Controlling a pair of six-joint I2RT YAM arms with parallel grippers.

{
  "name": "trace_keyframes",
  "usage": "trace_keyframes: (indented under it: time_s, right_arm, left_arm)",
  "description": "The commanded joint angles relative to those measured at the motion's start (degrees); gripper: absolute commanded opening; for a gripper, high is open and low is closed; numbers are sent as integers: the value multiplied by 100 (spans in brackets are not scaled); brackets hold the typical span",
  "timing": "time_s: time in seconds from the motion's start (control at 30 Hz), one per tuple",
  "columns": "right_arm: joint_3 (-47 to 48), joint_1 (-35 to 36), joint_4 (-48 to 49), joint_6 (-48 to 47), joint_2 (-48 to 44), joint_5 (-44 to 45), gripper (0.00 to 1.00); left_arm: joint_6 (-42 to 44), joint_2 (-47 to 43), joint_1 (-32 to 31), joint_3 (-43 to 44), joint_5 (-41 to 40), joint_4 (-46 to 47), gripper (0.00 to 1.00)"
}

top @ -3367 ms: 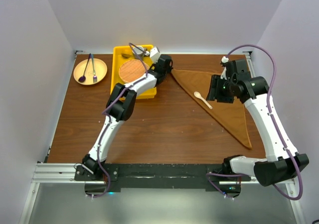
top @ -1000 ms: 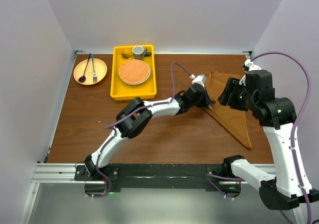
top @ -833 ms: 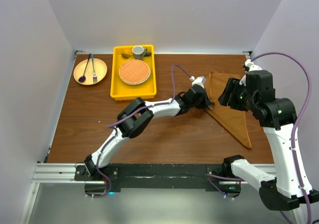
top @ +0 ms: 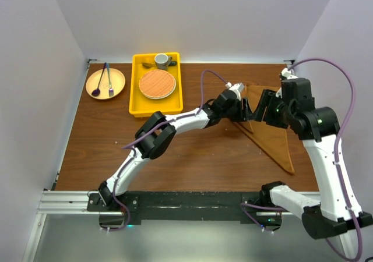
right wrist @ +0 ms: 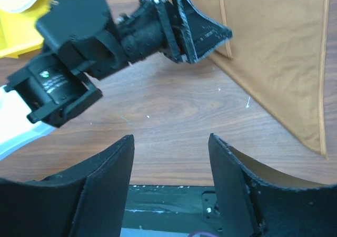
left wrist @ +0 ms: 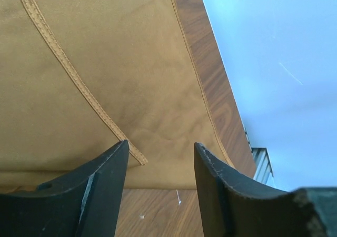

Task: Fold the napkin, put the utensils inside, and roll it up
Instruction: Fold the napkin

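Though parted (empty), left end effector [left wrist: 160,145] overhangs napkin [left wrist: 105,63].

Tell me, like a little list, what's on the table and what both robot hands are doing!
Napkin: rust-brown cloth napkin, folded into a triangle, lying flat.
Left gripper: open, empty, over the napkin's hemmed edge.
Right gripper: open, empty, beside the napkin.
Tray: yellow plastic tray holding a round orange woven mat and a grey cup.
Plate: round cream plate with a purple spoon and a light blue fork.
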Motion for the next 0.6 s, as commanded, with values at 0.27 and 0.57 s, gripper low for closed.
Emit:
trace_keyframes:
  time_s: [0.27, 0.57]
  right_arm:
    - [71, -632, 650, 472, 1877, -156, 59]
    - [35, -1240, 1452, 297, 3512, -1018, 32]
  left_arm:
    - [-338, -688, 1041, -409, 881, 645, 25]
    - [-611, -73, 1111, -198, 1295, 1050, 18]
